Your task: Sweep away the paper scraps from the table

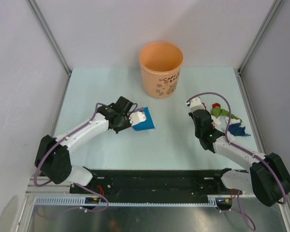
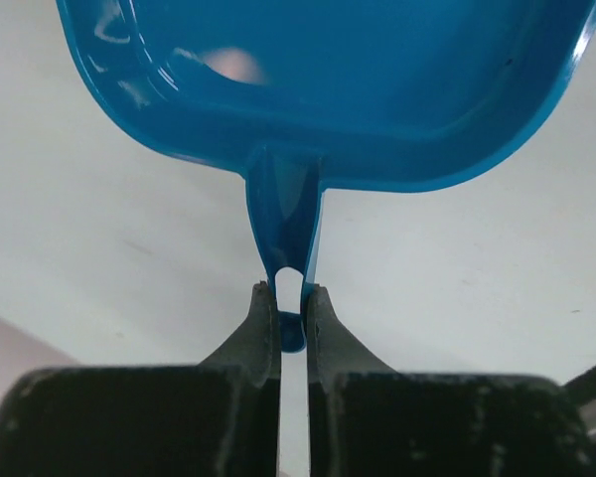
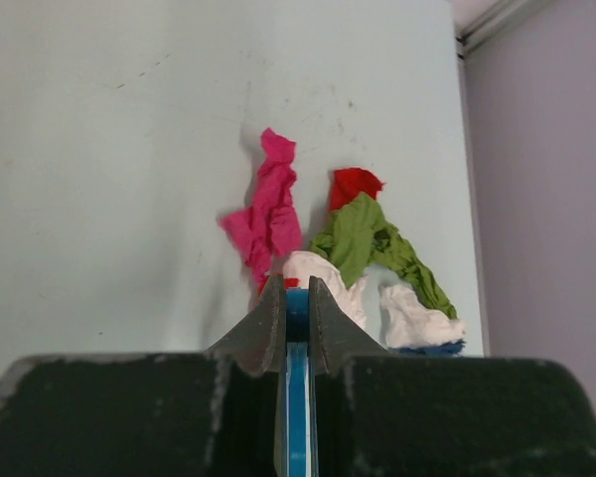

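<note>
The paper scraps (image 1: 225, 119) lie in a small heap at the right side of the table (image 1: 174, 145). In the right wrist view they are a magenta scrap (image 3: 268, 214), a red one (image 3: 353, 185), a green one (image 3: 373, 238), white ones (image 3: 417, 320) and a blue edge (image 3: 439, 349). My right gripper (image 1: 198, 107) sits just left of the heap, shut (image 3: 296, 298) on the thin blue brush handle (image 3: 297, 397). My left gripper (image 1: 134, 119) is shut (image 2: 291, 310) on the handle of the blue dustpan (image 2: 358, 89), which is held above mid-table (image 1: 144, 121).
An orange bucket (image 1: 161, 67) stands at the back centre of the table. Grey walls enclose the left, back and right sides. A black and metal rail (image 1: 150, 181) runs along the near edge by the arm bases.
</note>
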You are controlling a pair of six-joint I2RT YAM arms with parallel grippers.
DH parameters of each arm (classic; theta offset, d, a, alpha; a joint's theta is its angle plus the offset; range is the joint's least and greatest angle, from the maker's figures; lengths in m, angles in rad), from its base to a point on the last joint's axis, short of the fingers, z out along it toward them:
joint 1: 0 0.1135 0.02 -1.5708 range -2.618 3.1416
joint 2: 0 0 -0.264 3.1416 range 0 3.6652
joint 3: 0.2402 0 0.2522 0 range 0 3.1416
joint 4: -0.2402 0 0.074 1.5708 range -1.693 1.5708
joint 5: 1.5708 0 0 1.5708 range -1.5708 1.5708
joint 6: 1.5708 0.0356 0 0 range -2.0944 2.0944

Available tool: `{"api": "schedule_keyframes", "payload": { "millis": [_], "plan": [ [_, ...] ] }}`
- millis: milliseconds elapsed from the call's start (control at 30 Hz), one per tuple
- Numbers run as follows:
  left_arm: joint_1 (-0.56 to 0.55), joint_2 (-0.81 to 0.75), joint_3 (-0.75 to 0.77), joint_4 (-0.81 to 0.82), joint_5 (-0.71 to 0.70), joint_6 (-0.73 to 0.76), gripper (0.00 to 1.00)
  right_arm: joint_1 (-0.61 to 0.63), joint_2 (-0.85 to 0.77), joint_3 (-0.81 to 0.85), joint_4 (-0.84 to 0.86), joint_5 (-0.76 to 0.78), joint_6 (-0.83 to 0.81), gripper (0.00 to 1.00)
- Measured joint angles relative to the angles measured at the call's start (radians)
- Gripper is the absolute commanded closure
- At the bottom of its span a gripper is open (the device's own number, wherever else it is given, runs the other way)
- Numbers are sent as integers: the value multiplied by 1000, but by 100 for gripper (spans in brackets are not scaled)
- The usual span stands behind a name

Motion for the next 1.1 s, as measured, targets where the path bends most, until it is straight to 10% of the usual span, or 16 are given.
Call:
{"api": "schedule_keyframes", "payload": {
  "millis": [300,733,1100],
  "plan": [
    [2,80,-84,-28,74,-14,100,-5,86,-3,57,-142,-40,100],
    [2,144,-96,-18,113,-13,100,369,-183,-5,-6,-426,50,100],
    [-6,166,-119,-16,121,-14,100,307,-153,8,95,-47,219,100]
  ]
}}
